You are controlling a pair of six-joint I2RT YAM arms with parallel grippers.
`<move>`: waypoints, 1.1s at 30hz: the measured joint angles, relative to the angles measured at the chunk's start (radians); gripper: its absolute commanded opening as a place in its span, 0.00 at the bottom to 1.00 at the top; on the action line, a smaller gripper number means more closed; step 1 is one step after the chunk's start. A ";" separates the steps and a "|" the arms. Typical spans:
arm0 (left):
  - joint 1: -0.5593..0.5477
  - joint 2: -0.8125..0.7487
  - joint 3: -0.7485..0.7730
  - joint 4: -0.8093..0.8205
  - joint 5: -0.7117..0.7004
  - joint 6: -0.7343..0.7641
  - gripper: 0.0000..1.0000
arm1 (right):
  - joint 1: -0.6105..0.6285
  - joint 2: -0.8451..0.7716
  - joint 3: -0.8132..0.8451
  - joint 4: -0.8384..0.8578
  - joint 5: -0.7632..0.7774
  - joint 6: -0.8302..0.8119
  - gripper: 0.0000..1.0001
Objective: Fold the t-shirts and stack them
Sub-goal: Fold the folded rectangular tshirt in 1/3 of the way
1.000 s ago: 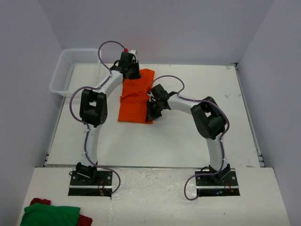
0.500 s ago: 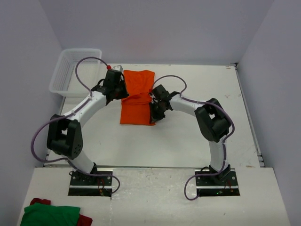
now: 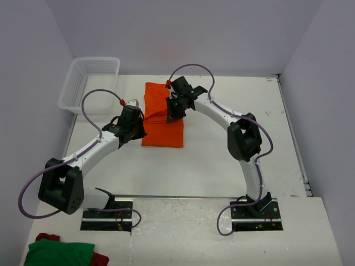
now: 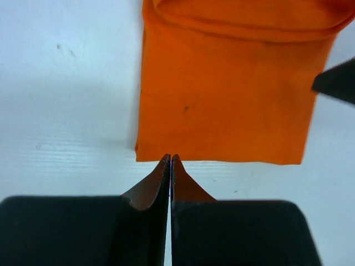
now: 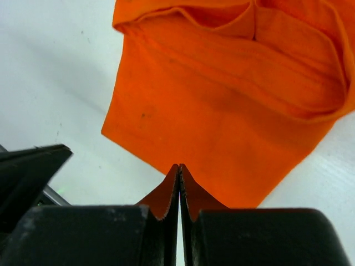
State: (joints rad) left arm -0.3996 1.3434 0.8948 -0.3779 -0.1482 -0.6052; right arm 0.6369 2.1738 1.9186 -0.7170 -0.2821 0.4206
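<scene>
Orange t-shirt [image 3: 163, 124] lies folded into a flat rectangle on the table [image 3: 233, 160], toward 12 o'clock from centre, probably ready to stack. Jaws of the left gripper [image 4: 170, 160] are pressed together and empty, low at the shirt's 8 o'clock corner, arm stretched forward. The right gripper [image 5: 179, 167] is likewise closed and empty, over the shirt's 1 o'clock part, arm arched far out.
</scene>
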 measured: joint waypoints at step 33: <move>0.000 0.365 0.040 0.153 0.055 -0.044 0.00 | -0.084 0.094 -0.207 0.031 -0.202 0.061 0.00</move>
State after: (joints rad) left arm -0.4000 1.7081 0.9344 -0.2253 -0.0937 -0.6491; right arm 0.5529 2.2677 1.7115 -0.6857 -0.4843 0.4816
